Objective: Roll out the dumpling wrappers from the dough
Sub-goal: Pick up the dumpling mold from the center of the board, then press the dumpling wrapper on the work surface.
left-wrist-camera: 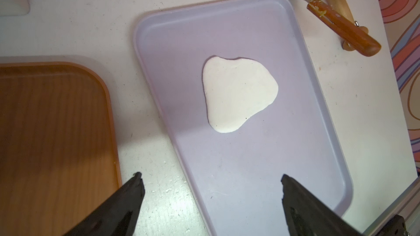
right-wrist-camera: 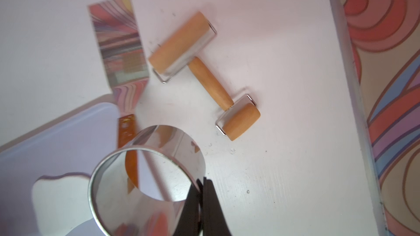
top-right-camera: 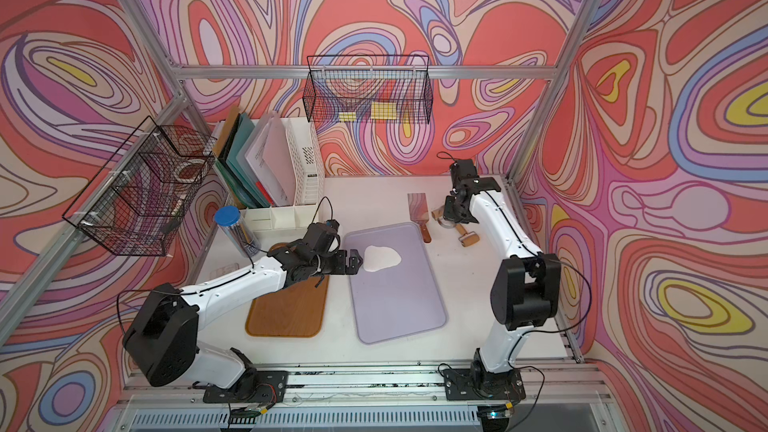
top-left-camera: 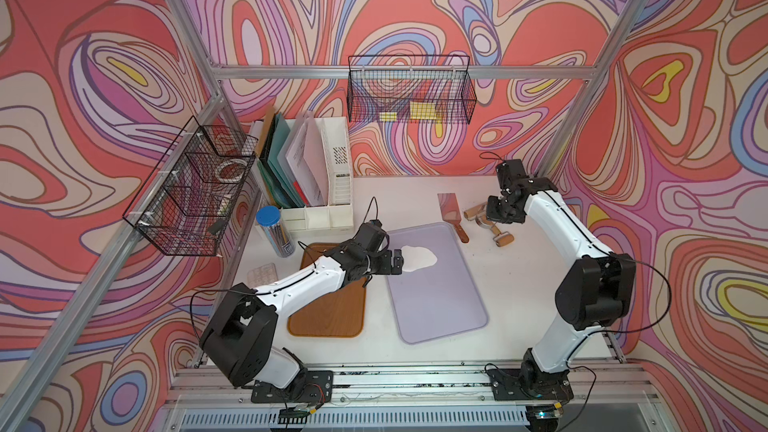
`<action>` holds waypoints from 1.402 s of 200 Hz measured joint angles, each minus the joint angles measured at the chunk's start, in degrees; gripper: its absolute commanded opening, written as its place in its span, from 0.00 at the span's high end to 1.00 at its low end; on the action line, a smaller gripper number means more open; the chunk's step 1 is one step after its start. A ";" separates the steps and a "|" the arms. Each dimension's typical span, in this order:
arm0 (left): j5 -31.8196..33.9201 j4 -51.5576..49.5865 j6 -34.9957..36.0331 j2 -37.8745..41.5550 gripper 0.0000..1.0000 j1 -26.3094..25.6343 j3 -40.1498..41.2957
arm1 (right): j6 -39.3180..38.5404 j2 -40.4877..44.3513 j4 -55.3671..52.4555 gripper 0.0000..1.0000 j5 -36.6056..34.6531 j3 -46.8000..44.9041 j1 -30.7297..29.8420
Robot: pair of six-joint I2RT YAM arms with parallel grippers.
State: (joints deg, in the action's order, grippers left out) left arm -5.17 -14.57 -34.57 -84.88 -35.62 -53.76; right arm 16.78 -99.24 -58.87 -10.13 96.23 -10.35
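Well off the right gripper (right-wrist-camera: 201, 183), toward the left arm (top-left-camera: 299, 280), lies the dough (top-left-camera: 417, 258); that gripper pinches a steel ring (right-wrist-camera: 163, 137) by its wall. Nearer the dough is the left gripper (left-wrist-camera: 211, 175); wide open, empty.

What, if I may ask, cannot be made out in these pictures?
- Dough: one edge behind the left tool in both top views; blurred and partly behind the ring in the right wrist view.
- Ring: mostly hidden under the right arm in both top views.
- Brown tray: far end under the left arm in both top views.
- Back basket contents: too small.
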 measured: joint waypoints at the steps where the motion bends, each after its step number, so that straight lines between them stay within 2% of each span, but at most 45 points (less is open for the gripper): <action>1: -0.02 -0.02 -0.04 0.00 0.02 0.07 0.00 | 0.00 0.07 -0.13 1.00 -0.07 0.28 -0.35; 25: -0.31 -0.92 -0.87 0.04 0.02 1.90 0.00 | -0.02 -0.61 -3.39 1.00 -0.92 8.11 -9.79; 41: -0.48 -1.64 -1.29 0.17 0.08 3.08 0.00 | -0.02 -3.78 -4.87 1.00 -0.37 11.93 -15.34; 76: -0.57 -3.02 -2.21 1.22 0.09 5.62 0.00 | 0.09 -12.57 -4.42 1.00 2.71 11.21 -21.94; 110: -2.21 -2.99 -3.52 1.36 0.10 8.68 0.17 | 0.68 -17.57 -2.36 1.00 5.55 6.80 -23.10; 243: -6.60 -1.81 -5.16 -1.11 0.13 8.66 0.20 | 1.75 -20.63 4.83 1.00 6.84 -0.98 -23.12; 280: -7.23 0.02 -5.60 -1.20 0.26 8.66 0.20 | 1.99 -20.65 5.66 1.00 6.97 -2.19 -23.10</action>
State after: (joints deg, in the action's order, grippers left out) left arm -12.40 -14.55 -40.16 -86.08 -26.96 -53.56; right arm 18.76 -119.90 -53.21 -3.16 94.04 -33.45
